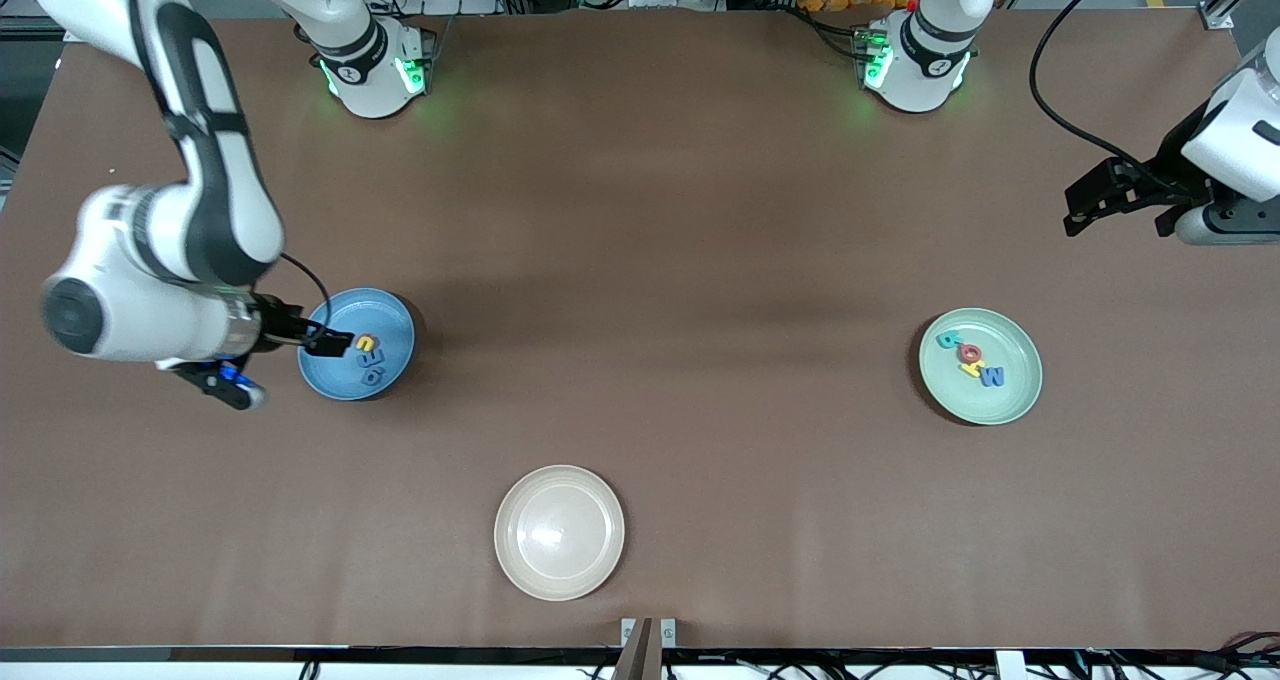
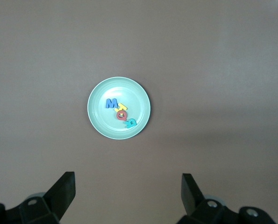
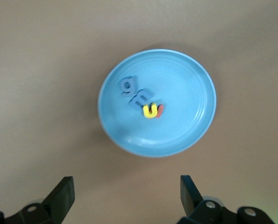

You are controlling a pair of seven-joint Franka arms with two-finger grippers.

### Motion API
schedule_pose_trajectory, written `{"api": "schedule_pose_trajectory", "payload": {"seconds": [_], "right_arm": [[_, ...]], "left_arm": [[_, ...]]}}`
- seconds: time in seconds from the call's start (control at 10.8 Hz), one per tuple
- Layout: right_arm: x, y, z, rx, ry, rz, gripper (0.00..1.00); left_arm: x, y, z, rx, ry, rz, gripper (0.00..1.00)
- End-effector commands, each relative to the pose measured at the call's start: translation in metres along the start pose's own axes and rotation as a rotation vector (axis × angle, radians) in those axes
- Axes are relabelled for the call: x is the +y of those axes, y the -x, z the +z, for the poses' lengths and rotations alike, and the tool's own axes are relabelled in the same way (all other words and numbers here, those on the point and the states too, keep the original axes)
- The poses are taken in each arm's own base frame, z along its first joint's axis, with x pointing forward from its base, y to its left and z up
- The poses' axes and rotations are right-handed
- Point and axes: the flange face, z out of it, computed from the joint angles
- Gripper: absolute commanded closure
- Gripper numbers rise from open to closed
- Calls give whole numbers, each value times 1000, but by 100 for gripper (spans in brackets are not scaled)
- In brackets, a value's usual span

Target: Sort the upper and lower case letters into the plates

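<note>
The bright blue plate (image 1: pixel 390 312) toward the right arm's end holds a yellow letter (image 3: pixel 150 111), a red one (image 3: pixel 160 110) and blue ones (image 3: pixel 128 85). The pale mint green plate (image 1: pixel 1010 400) toward the left arm's end holds a blue M (image 2: pixel 111 103), a yellow (image 2: pixel 121 107), a red (image 2: pixel 121 114) and a teal letter (image 2: pixel 131 122). My right gripper (image 1: pixel 328 341) hangs open and empty over the blue plate's (image 3: pixel 190 88) edge. My left gripper (image 1: pixel 1115 212) waits open and empty, high above the table past the mint plate (image 2: pixel 101 126).
An empty beige cream plate (image 1: pixel 520 570) sits near the table's front edge, between the two other plates. The brown table is bare around the plates.
</note>
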Motion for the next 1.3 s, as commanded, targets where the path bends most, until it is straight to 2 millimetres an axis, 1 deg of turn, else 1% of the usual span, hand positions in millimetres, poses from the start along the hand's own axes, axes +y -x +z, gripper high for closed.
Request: {"api": "schedule_pose_trajectory", "payload": {"seconds": [0.0, 0.09, 0.19, 0.28, 0.37, 0.46, 0.65, 0.74, 0.84, 1.02, 1.12, 1.21], "right_arm": [[11, 39, -74, 66, -19, -50, 0], [9, 57, -100, 104, -45, -81, 0], [11, 71, -124, 142, -70, -119, 0], [3, 82, -147, 187, -85, -180, 0], [-11, 95, -171, 250, -24, -231, 0], [-16, 102, -190, 318, 63, -292, 0], [-15, 115, -217, 358, 80, -383, 0], [-18, 127, -227, 343, 89, -390, 0], [-14, 129, -226, 311, 103, -392, 0], [-9, 124, -220, 288, 116, -384, 0], [-3, 121, -221, 283, 116, -372, 0], [9, 114, -222, 279, 112, -351, 0]], "left_arm": [[-3, 9, -5, -1, 24, 7, 0], [-4, 10, -6, 1, 24, 6, 0], [-5, 10, -6, 1, 24, 4, 0], [-5, 10, -6, 1, 24, 4, 0], [-5, 10, -6, 1, 24, 2, 0], [-5, 9, -5, -1, 24, 2, 0], [-5, 9, -5, -1, 24, 2, 0], [-5, 9, -5, -1, 24, 2, 0], [-5, 9, -6, 1, 24, 2, 0], [-5, 8, -8, 6, 20, 4, 0], [-5, 7, -9, 7, 19, 4, 0], [-5, 6, -9, 9, 17, 5, 0]]}}
